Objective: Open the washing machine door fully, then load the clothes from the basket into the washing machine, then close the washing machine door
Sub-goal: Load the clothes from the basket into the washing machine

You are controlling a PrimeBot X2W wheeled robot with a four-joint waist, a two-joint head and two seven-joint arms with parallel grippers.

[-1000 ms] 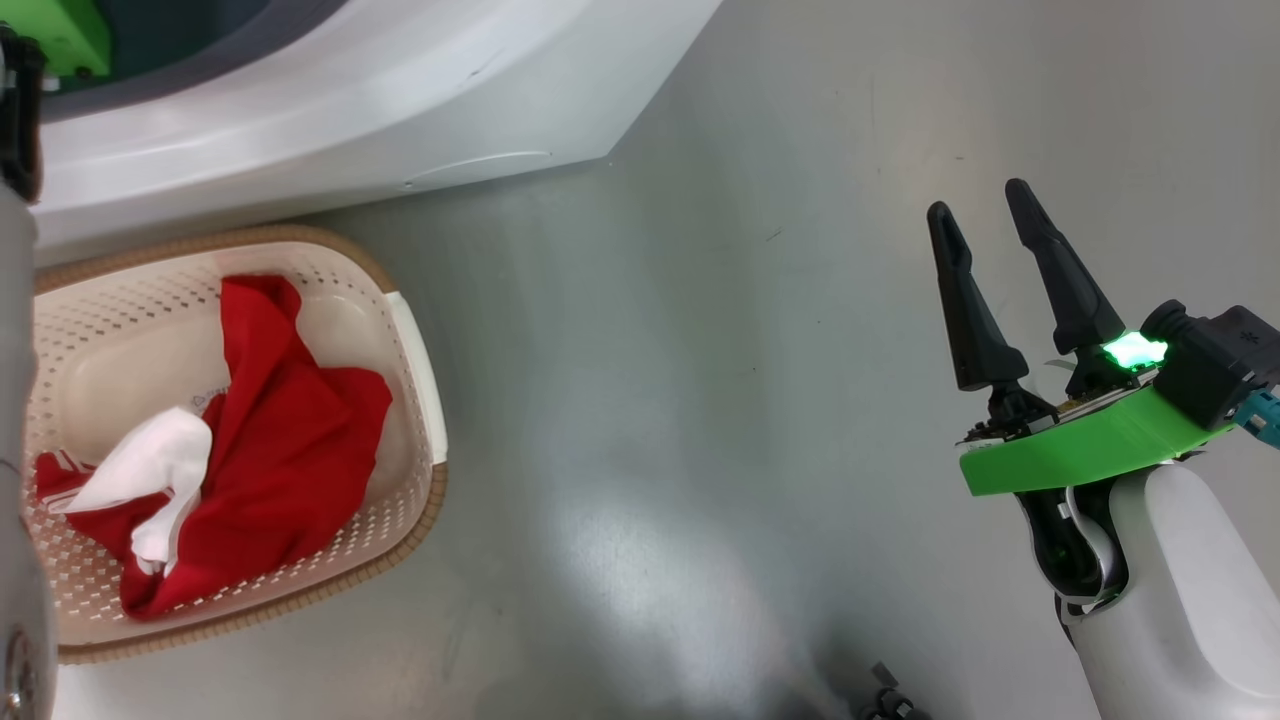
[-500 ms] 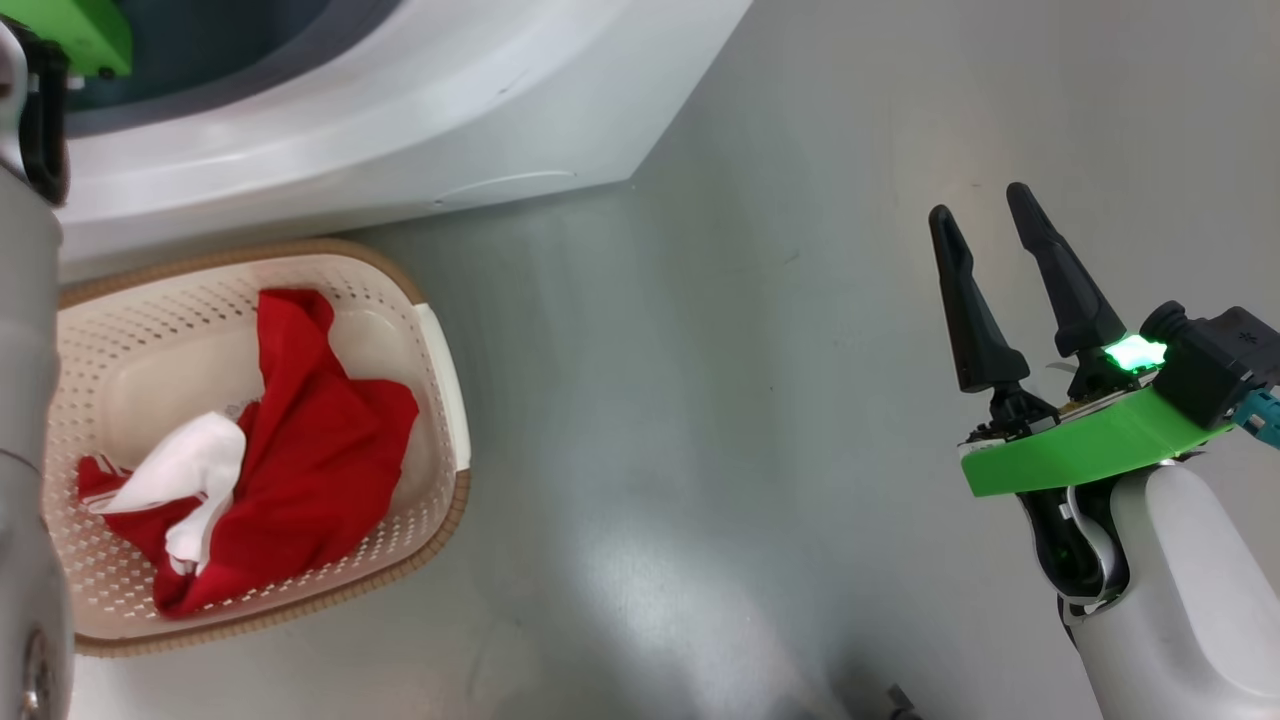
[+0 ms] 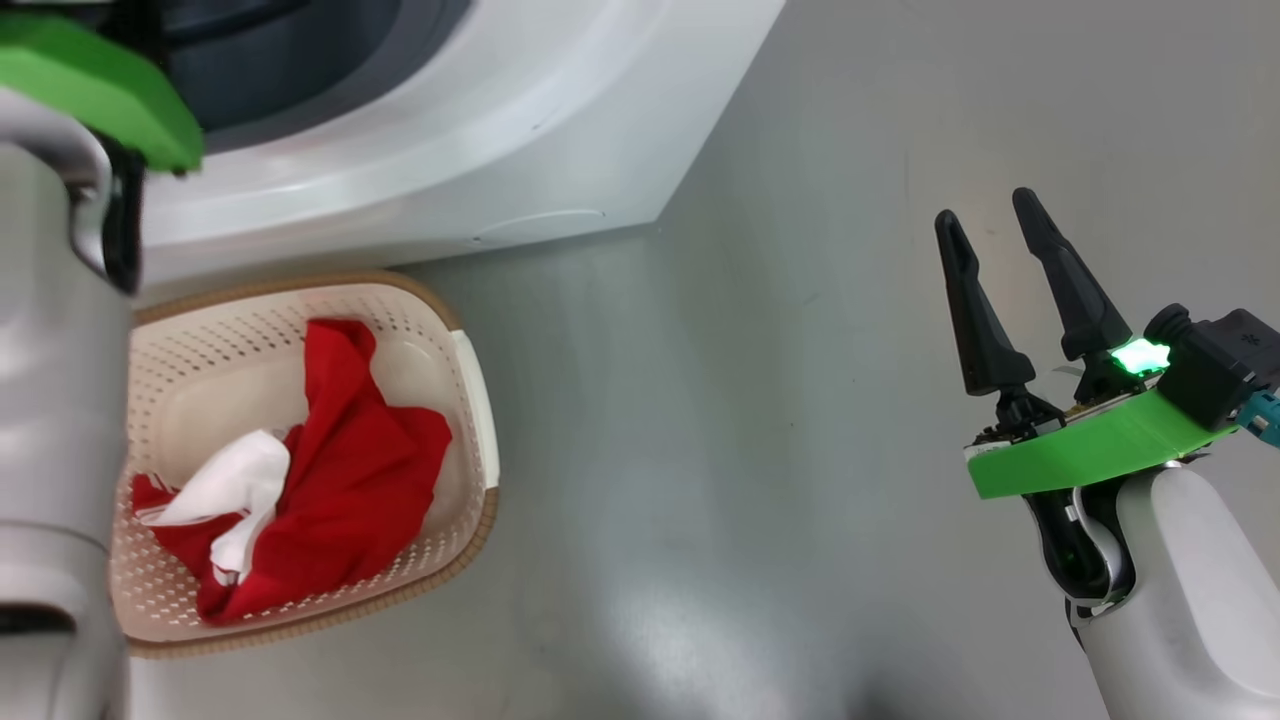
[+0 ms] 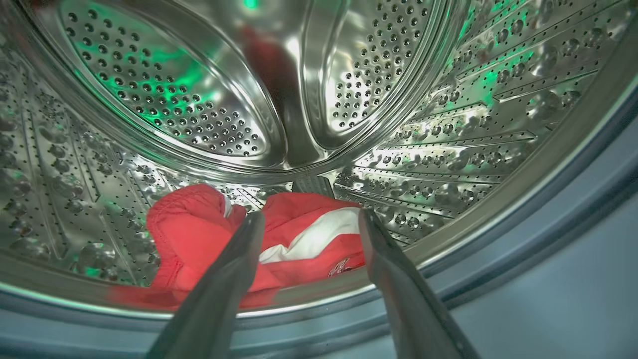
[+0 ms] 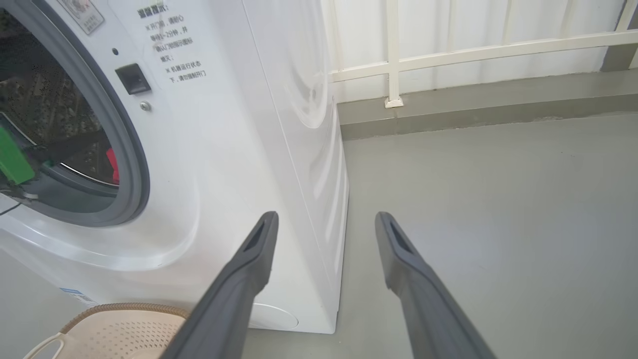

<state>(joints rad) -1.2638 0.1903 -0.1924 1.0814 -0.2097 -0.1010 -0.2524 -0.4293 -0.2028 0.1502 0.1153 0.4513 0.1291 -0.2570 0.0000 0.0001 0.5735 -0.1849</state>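
Observation:
In the left wrist view my left gripper point(image 4: 311, 217) is open at the mouth of the washing machine's steel drum point(image 4: 448, 124), its fingers apart above a red and white garment point(image 4: 294, 244) lying loose on the drum floor. More red and white clothes point(image 3: 340, 480) lie in the cream basket point(image 3: 470, 390) on the floor in front of the washing machine point(image 3: 480, 130). My right gripper point(image 3: 984, 208) hangs open and empty over bare floor, far right of the basket. The washing machine door is out of view.
My left forearm point(image 3: 50, 400) runs up the left edge of the head view, beside the basket. In the right wrist view a grey rubber seal point(image 5: 132, 164) rings the drum opening, and a white railing point(image 5: 394, 60) stands behind the washer. Grey floor point(image 3: 750, 450) lies right of the basket.
The head camera has shifted, so washer and basket now sit further right and lower in the picture. More of my left forearm and its green bracket shows. The right gripper has risen slightly.

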